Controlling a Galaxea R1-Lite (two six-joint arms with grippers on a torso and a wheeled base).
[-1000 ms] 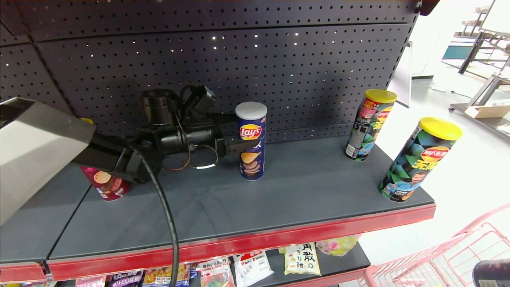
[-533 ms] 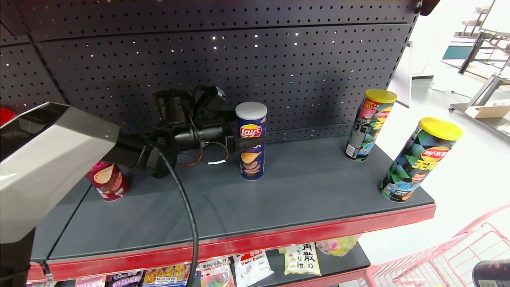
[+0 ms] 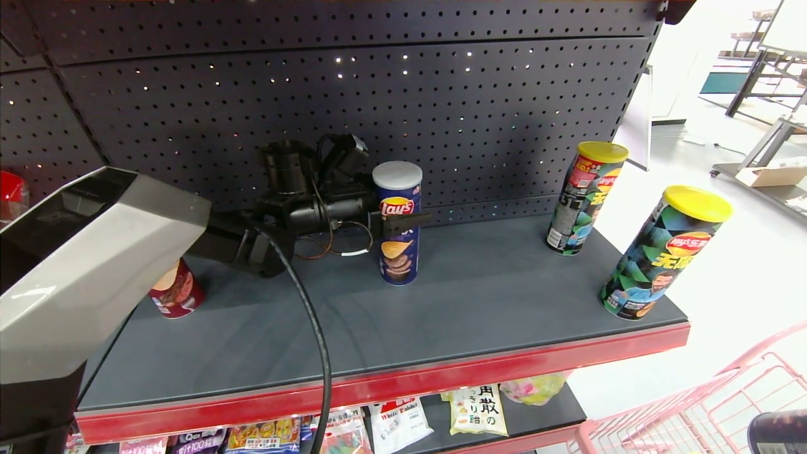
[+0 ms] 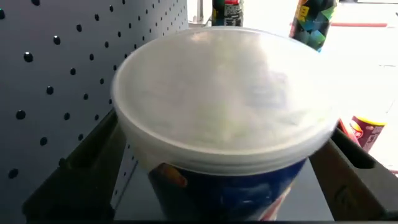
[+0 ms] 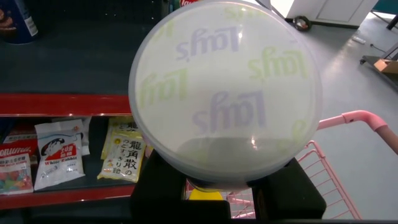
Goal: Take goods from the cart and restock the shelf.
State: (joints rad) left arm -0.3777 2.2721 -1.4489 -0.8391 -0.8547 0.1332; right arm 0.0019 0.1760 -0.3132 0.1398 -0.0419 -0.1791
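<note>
Restocking is partway: the blue can (image 3: 398, 258) stands on the shelf (image 3: 492, 296), my left fingers (image 3: 403, 221) slack either side; my right fingers (image 5: 155, 193) clench a second can (image 5: 227, 93), unshelved.

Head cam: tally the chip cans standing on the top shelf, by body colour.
Blue can: 1
Green-and-black cans: 2
Dark red can: 1
Total: 4
The red shape at the far left edge is too cut off to count.
</note>
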